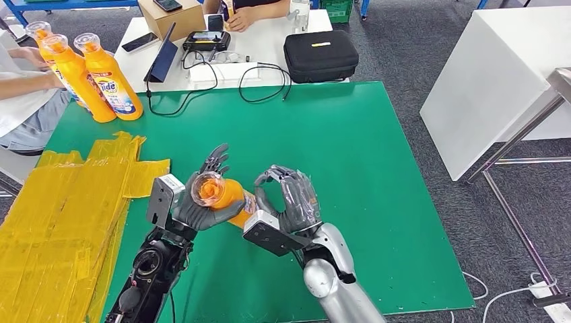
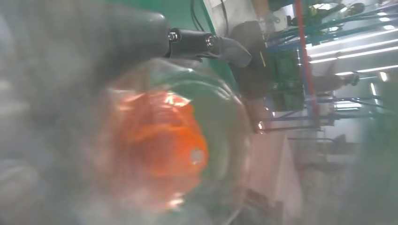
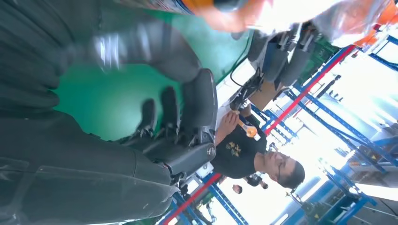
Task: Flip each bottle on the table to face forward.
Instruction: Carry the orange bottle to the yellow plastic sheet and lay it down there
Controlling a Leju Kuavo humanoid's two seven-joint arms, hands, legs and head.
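Note:
My left hand (image 1: 195, 205) holds an orange bottle (image 1: 225, 195) above the green mat (image 1: 350, 155), near the front. The bottle lies tilted, with its clear cap (image 1: 205, 188) towards me. In the left wrist view the cap (image 2: 178, 145) is blurred and close, with part of my hand beside it. My right hand (image 1: 289, 198) is beside the bottle's far end with its fingers curled; they do not wrap the bottle. In the right wrist view the bottle (image 3: 220, 11) lies beyond my curled fingers (image 3: 187, 112). Three orange bottles (image 1: 108, 84) stand upright at the mat's far left corner.
A patch of yellow tape (image 1: 67, 215) covers the table's left side. A person's arm (image 1: 23, 81) rests at the far left. Behind the mat are a tablet (image 1: 163, 54), cables (image 1: 262, 81), a black case (image 1: 320, 55) and another person's hand (image 1: 239, 19). A white table (image 1: 498, 74) stands at the right.

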